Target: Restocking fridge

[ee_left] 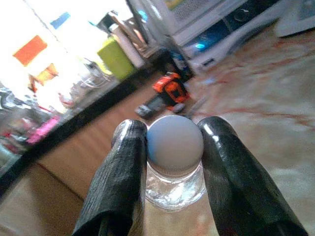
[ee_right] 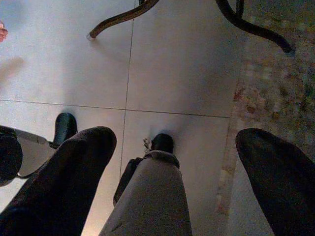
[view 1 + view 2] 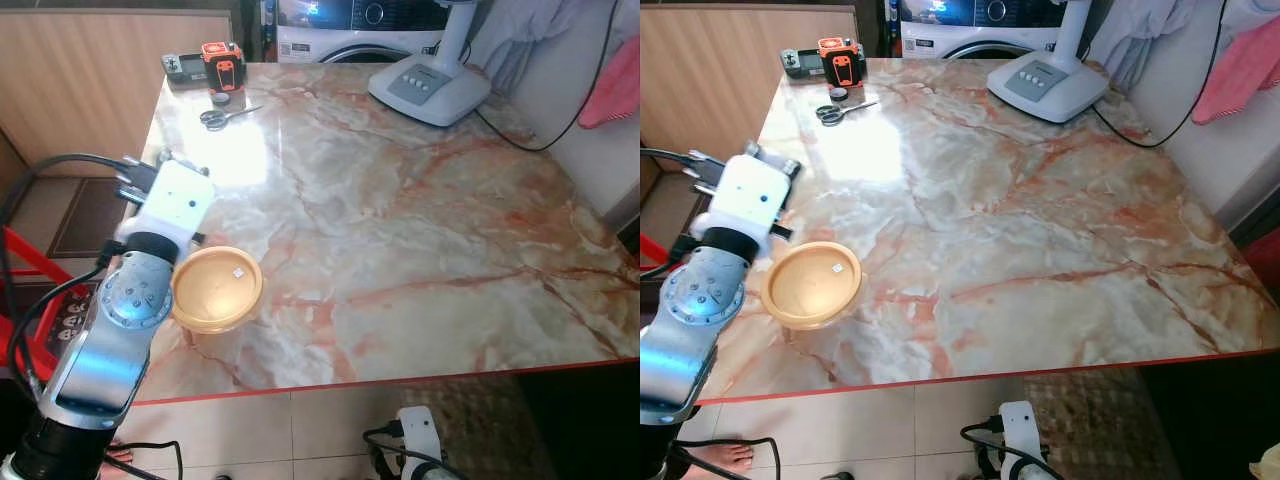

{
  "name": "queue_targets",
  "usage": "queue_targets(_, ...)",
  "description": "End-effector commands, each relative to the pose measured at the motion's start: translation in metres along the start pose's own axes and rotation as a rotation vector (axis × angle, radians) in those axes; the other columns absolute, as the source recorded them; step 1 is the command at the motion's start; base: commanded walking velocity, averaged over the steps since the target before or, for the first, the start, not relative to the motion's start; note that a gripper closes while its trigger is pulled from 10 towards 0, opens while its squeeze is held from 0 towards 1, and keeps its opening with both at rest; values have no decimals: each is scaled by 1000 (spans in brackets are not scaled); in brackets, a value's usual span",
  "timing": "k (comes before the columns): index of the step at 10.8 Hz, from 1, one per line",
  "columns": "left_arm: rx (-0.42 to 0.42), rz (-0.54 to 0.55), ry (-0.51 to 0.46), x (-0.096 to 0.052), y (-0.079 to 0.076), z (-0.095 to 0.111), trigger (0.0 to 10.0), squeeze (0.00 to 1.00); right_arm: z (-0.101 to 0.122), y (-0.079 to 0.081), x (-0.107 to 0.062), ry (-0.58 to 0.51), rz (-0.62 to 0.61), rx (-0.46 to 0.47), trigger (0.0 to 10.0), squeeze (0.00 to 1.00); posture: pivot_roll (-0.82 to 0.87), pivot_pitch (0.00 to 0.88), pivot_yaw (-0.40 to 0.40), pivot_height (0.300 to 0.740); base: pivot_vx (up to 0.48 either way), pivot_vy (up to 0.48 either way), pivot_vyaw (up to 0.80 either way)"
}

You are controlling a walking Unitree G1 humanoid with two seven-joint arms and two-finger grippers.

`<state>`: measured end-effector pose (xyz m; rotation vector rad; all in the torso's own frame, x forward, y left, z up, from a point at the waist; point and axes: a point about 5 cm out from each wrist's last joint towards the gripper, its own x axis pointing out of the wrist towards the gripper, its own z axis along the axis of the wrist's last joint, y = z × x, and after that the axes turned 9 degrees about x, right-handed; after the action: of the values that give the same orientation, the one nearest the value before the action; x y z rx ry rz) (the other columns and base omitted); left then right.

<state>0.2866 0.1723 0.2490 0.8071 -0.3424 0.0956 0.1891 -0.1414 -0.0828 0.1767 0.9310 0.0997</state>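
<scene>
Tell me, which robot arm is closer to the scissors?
Left. Its end effector is over the table, holding a bottle near the scissors. The right arm hangs below the table edge.

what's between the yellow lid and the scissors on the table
Bare marble table with a bright glare patch lies between the yellow lid and scissors, in both eye views.

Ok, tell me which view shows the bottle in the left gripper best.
The left wrist view: the bottle, clear with a white cap, sits clamped between the left gripper's fingers. In the eye views the left arm covers the bottle. The right wrist view faces the floor.
</scene>
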Motion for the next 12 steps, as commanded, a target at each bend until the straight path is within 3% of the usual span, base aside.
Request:
queue_targets(1, 38, 47, -62, -3, 6, 10, 10000, 0, -6, -2, -1, 12, -12, 23, 10000, 0, 23, 129, -59, 740, 0, 0, 0)
queue_targets(3, -9, 131, -69, -16, 0, 0, 10000, 0, -4, -1, -1, 1, -14, 36, 10000, 0, 18, 145, -64, 740, 0, 0, 0)
queue_targets(5, -308, 104, 18, -25, -19, -16, 10000, 0, -2, -2, -1, -16, -15, 46, 10000, 0, 10, 158, -90, 740, 0, 0, 0)
queue_targets(6, -304, 29, -72, -25, -25, -3, 10000, 0, -1, -2, -1, -22, -12, 39, 10000, 0, 6, 158, -99, 740, 0, 0, 0)
queue_targets(7, -242, 56, -110, -25, -21, 2, 10000, 0, 0, -3, -1, -27, -14, 36, 10000, 0, 12, 158, -100, 740, 0, 0, 0)
queue_targets(10, -162, 49, -161, -29, -18, 3, 10000, 0, 1, -4, -1, -44, -23, 52, 10000, 0, 5, 164, -100, 740, 0, 0, 0)
queue_targets(12, -176, 39, -144, -31, -25, 3, 10000, 0, -2, -6, -2, -43, -41, 69, 10000, 0, 5, 163, -91, 740, 0, 0, 0)
